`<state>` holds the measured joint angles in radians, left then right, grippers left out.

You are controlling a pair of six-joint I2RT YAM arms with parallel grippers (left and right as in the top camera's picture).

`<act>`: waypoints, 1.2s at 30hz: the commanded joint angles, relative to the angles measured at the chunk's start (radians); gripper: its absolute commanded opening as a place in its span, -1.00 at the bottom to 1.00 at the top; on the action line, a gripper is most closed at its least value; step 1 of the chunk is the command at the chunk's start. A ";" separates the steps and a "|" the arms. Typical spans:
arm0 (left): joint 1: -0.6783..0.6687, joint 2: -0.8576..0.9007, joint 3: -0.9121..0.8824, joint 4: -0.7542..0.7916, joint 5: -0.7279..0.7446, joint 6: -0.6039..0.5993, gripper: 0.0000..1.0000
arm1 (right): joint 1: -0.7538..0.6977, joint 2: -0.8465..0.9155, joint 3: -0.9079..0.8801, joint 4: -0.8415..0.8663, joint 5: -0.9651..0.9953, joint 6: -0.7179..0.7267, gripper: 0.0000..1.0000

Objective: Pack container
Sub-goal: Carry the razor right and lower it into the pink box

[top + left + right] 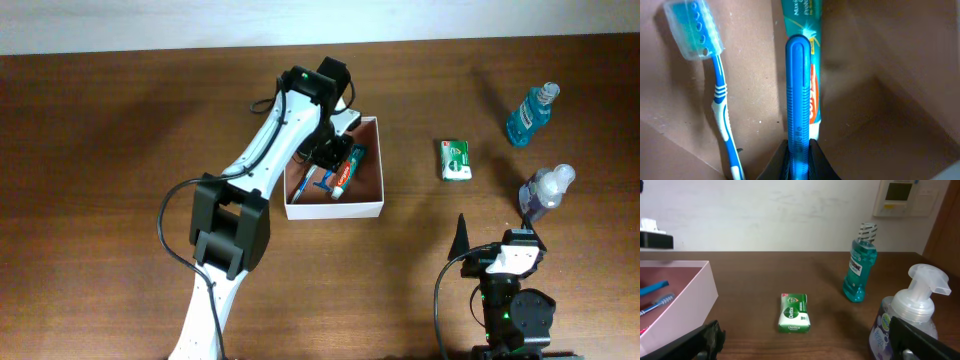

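The container (335, 209) is a square white-walled box with a reddish-brown floor (890, 125) at the table's middle. In it lie a blue toothbrush (719, 105) with a clear cap and a toothpaste tube (813, 105). My left gripper (799, 150) reaches down into the container (325, 158) and is shut on a blue ribbed handle (797, 90), held just above the toothpaste. My right gripper (498, 238) is open and empty at the front right, facing a green soap packet (794, 312). The container's corner shows at the left of the right wrist view (685, 297).
A green soap packet (455, 159) lies right of the container. A teal mouthwash bottle (530, 113) (859, 265) stands at the far right. A purple pump bottle (545, 192) (910, 325) stands close to my right gripper's right finger.
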<state>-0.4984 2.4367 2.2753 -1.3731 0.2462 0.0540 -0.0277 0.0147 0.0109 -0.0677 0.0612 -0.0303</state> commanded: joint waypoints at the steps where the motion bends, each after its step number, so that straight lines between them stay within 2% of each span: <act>1: -0.009 -0.014 -0.037 0.021 -0.006 -0.021 -0.97 | 0.008 -0.007 -0.005 -0.007 0.002 0.001 0.97; 14: -0.032 -0.013 -0.064 0.078 -0.007 -0.069 -0.95 | 0.008 -0.007 -0.005 -0.007 0.002 0.001 0.97; 16: -0.032 -0.013 -0.064 0.086 -0.007 -0.069 -0.83 | 0.008 -0.007 -0.005 -0.007 0.002 0.001 0.97; 36: -0.031 0.062 -0.064 0.140 -0.053 -0.096 -0.81 | 0.008 -0.007 -0.005 -0.007 0.002 0.001 0.97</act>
<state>-0.5301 2.4786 2.2173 -1.2358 0.2020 -0.0280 -0.0277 0.0147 0.0109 -0.0677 0.0612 -0.0299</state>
